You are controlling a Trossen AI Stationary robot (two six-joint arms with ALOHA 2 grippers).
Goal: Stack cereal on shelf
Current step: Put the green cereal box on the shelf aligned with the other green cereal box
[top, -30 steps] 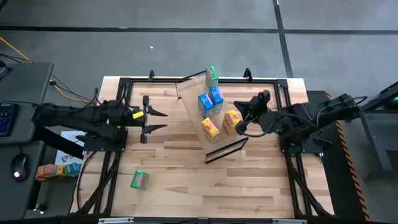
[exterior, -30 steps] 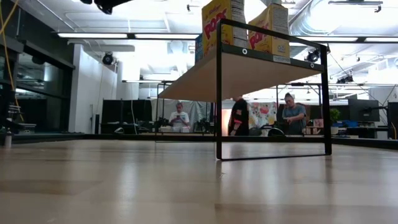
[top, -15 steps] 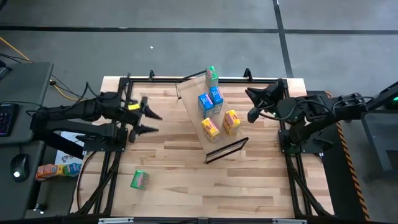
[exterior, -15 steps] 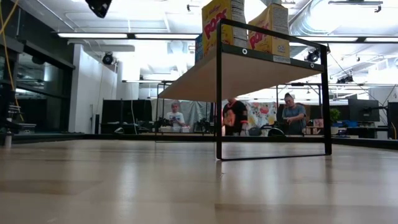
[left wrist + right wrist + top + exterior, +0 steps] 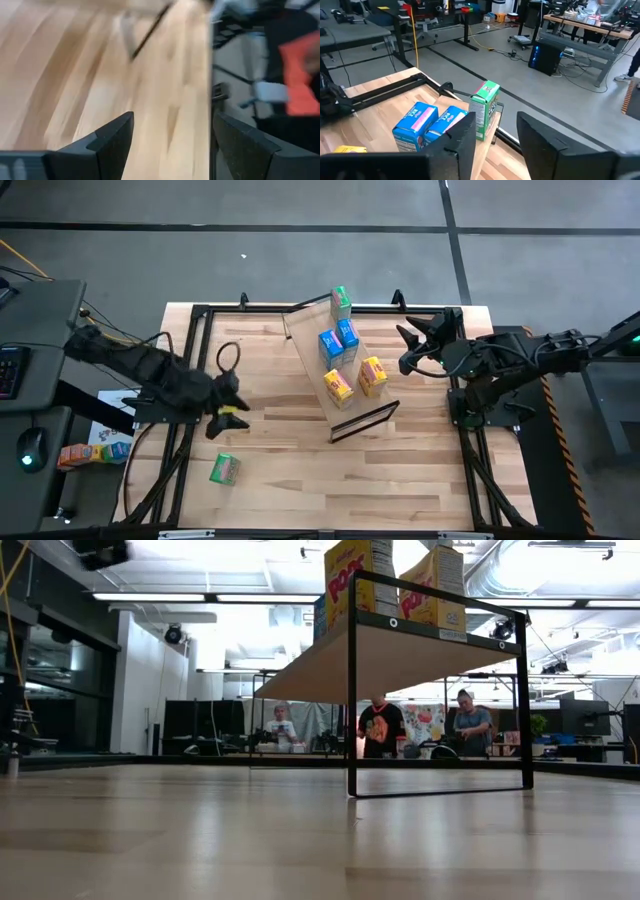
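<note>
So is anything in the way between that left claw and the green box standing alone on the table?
Nothing visible. The left gripper, open and empty, hangs just behind the lone green box, with only bare tabletop between them. From that box to the shelf the wood is also bare.

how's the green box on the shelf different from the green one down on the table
The green box on the shelf stands upright at the board's far end, next to the two blue boxes. The green box on the table also stands upright on the tabletop, apart from the rest, near the left tool. Both are small green printed cartons.
</note>
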